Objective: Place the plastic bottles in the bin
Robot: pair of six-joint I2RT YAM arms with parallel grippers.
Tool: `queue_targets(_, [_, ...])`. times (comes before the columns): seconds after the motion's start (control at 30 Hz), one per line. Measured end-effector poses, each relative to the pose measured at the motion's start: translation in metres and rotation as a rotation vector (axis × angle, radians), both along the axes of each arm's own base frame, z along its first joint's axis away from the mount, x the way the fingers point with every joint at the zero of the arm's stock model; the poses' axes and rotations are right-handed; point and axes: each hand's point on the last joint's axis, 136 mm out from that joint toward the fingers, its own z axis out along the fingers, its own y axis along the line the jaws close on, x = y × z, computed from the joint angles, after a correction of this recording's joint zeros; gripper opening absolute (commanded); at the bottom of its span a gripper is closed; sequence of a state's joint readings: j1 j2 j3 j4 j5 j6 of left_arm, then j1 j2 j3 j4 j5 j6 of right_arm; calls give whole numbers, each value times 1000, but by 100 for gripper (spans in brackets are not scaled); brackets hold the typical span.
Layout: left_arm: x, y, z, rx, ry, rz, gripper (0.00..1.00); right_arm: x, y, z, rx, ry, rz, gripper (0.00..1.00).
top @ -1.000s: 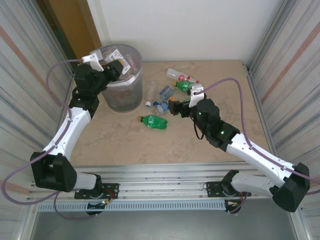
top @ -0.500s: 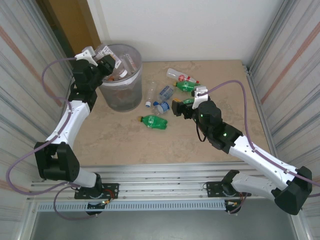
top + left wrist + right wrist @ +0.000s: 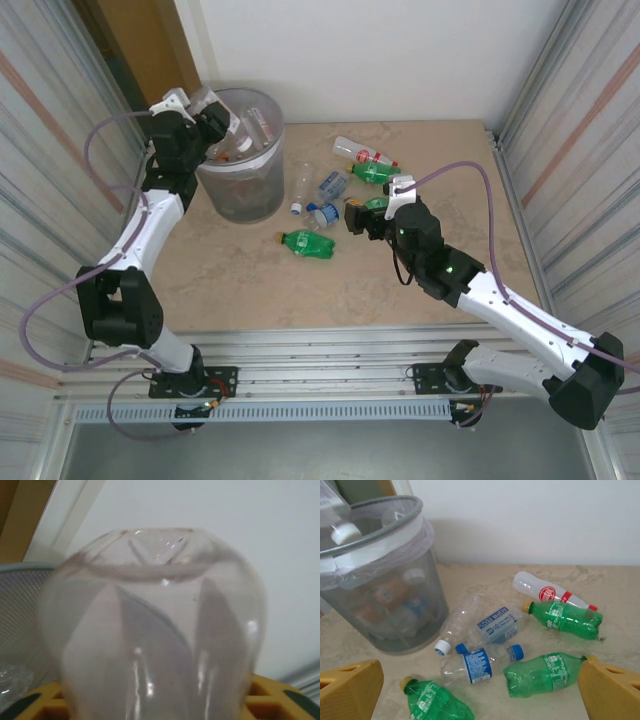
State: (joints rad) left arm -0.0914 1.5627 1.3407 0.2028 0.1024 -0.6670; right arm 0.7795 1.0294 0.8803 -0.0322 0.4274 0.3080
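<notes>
The bin, a round grey mesh wastebasket with a clear liner, stands at the back left with several bottles inside. At its left rim my left gripper is loosening around a clear bottle, whose base sits close between the yellow fingers in the left wrist view. Its white cap points over the bin. My right gripper hangs open above loose plastic bottles: a green one, a blue-labelled clear one, a soda-water one and another green one.
Further back lie a green bottle and a white one with a red label. A single green bottle lies nearer mid-table. A wall runs behind the table and ribbed panels close both sides.
My left gripper has swung the clear bottle back and left to the bin's far-left rim, and its jaws have loosened a little. The right gripper has shifted slightly right, still open.
</notes>
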Motion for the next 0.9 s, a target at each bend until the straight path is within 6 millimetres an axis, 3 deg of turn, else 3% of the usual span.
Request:
queue_targets(0.23, [10, -2, -29, 23, 76, -9, 73, 0, 0, 0, 3, 1, -1, 98])
queue_targets(0.4, [10, -2, -31, 34, 83, -11, 74, 0, 0, -1, 1, 6, -2, 98])
queue_targets(0.5, [10, -2, -31, 43, 82, -12, 67, 0, -1, -3, -5, 12, -5, 98])
queue_targets(0.57, [10, -2, -32, 53, 82, -13, 53, -1, -2, -5, -10, 17, -9, 98])
queue_targets(0.67, [10, -2, -33, 62, 86, -16, 40, -1, -2, -5, 0, 21, -13, 98])
queue_targets(0.83, [8, -7, -35, 62, 90, -45, 23, -1, -2, -5, 5, 23, -13, 98])
queue_targets(0.9, [9, -11, -35, 59, 91, -69, 21, 0, -2, -6, 4, 25, -13, 98])
